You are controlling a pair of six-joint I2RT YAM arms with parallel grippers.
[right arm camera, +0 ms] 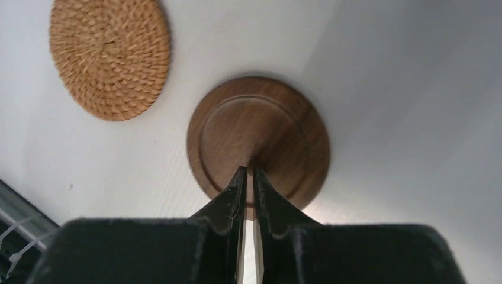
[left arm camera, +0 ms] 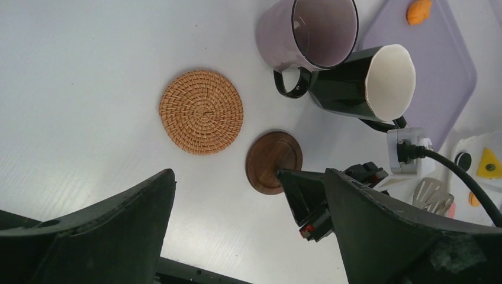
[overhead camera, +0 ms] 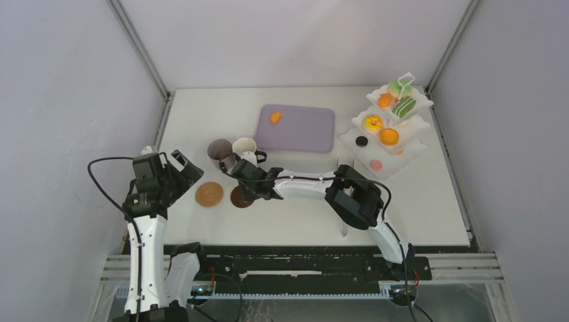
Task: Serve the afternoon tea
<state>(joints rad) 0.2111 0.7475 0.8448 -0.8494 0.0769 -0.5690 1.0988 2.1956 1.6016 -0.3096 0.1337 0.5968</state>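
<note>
Wooden coaster [right arm camera: 260, 139] | right end effector [right arm camera: 248, 171] pinched together, tips over its centre, nothing held | left end effector [overhead camera: 184, 168] apart | I'd press lightly, slide flat.

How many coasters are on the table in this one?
2. A woven coaster lies to the left. A dark wooden coaster lies just right of it, not touching it, beneath the right gripper. None appears to be hidden.
</note>
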